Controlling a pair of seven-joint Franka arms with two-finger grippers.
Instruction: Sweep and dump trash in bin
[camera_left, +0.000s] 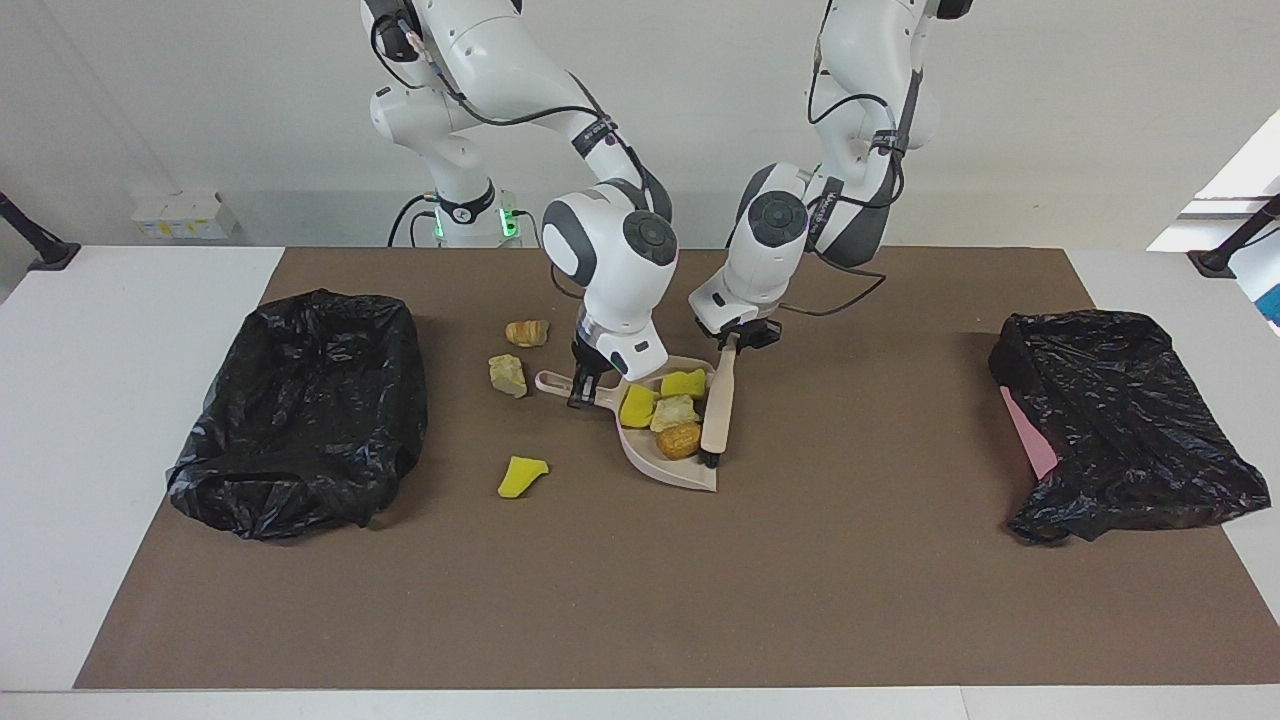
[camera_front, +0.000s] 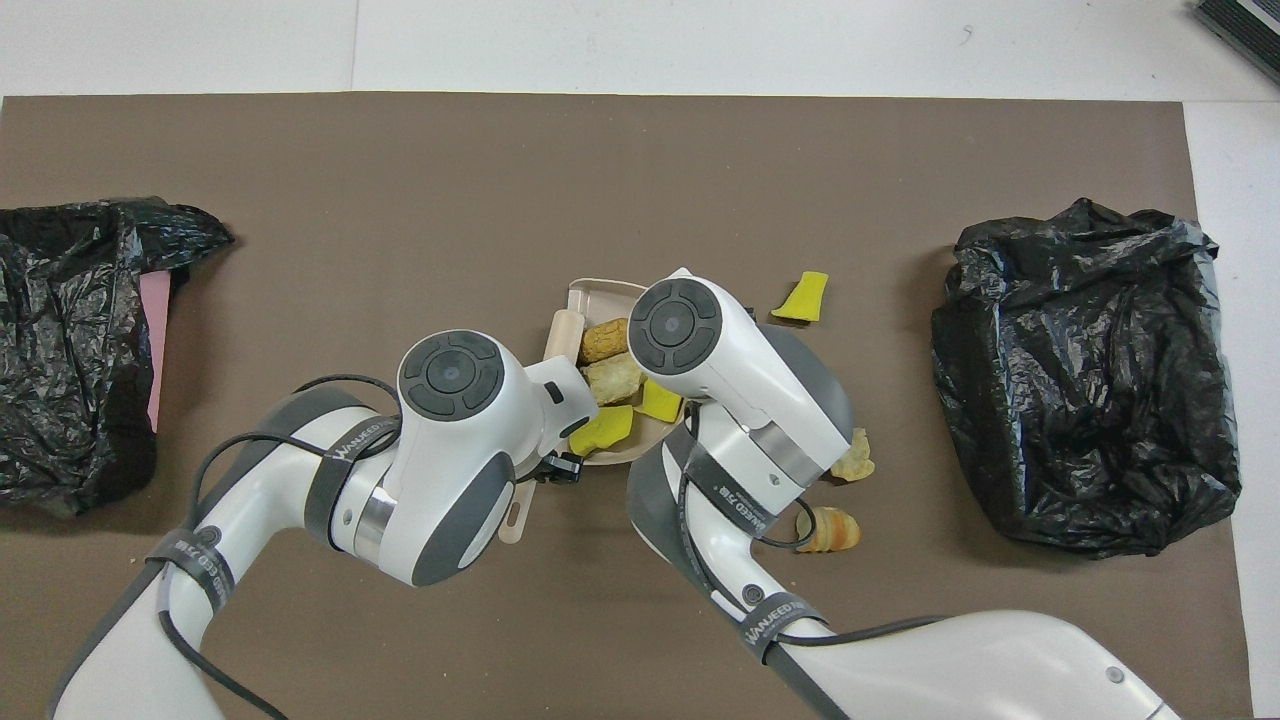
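Orange-brown lump (camera_left: 679, 439) beside left pincer's (camera_left: 736, 341) brush (camera_left: 717, 412)

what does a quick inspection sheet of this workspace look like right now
surface: brown mat on white table.
job's things: four trash lumps in dustpan; yellow piece, beige chunk, bread lump on mat; black-lined bins at both ends.
clutter: nothing seen.
grippers: left gripper holds brush at dustpan mouth; right gripper holds dustpan handle.
cables: black leads along both arms.
surroundings: white wall.
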